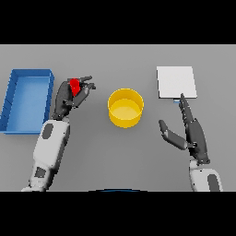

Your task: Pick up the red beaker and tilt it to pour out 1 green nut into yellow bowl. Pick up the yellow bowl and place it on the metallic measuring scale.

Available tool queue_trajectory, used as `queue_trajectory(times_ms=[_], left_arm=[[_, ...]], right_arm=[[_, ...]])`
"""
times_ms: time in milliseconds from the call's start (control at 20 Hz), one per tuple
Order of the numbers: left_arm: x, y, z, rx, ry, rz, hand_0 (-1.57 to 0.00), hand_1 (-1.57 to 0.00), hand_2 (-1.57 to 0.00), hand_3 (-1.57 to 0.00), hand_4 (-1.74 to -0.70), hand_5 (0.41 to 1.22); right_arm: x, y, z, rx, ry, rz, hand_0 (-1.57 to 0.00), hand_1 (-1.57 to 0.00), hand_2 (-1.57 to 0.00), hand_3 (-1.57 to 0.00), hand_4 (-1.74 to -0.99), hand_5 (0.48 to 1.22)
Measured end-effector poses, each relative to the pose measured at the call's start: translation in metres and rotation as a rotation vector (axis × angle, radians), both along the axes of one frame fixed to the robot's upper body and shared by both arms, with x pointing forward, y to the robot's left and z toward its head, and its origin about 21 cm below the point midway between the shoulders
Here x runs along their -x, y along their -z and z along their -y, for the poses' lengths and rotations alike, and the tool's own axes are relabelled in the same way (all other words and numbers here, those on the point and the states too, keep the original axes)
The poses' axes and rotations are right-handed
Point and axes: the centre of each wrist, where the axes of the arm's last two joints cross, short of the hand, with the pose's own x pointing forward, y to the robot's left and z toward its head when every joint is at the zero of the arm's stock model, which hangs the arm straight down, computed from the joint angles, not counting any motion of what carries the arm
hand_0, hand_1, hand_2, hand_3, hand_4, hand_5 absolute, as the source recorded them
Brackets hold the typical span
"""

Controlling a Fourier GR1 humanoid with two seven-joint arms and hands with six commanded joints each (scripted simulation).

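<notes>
A red beaker [74, 87] shows between the curled fingers of my left hand [69, 97], left of centre; most of it is hidden by the hand, and I cannot see any green nut. The yellow bowl [125, 107] stands in the middle of the table, to the right of that hand and apart from it; its inside looks bare. The metallic measuring scale [176, 82] is a pale square plate at the back right. My right hand [190, 129] lies open just in front of the scale, fingers straight and pointing toward its near edge, thumb spread left.
A blue open bin [27, 99] stands at the far left, close beside my left forearm. Grey tabletop [120, 156] stretches between the two arms in front of the bowl.
</notes>
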Motion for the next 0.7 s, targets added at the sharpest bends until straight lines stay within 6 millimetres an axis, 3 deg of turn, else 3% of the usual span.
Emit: queue_trajectory(times_ms=[200, 500, 700], left_arm=[[-0.005, -0.027, 0.001, -0.040, 0.051, 0.033, -1.56, -1.56, -1.56, -1.55, -1.72, 1.130], [-0.020, -0.044, -0.008, -0.164, 0.070, 0.030, -1.56, -1.56, -1.56, -1.56, -1.73, 1.138], [-0.027, -0.062, -0.008, -0.394, 0.137, 0.062, -1.57, -1.57, -1.57, -1.56, -1.74, 1.120]], right_arm=[[-0.002, 0.001, -0.002, 0.008, 0.003, 0.017, 0.00, 0.00, 0.00, 0.00, -1.219, 0.653], [-0.003, 0.000, -0.001, 0.050, 0.004, 0.037, 0.00, 0.00, 0.00, 0.00, -1.213, 0.662], [-0.003, 0.000, 0.002, 0.049, 0.011, 0.022, 0.00, 0.00, 0.00, 0.00, -1.194, 0.658]])
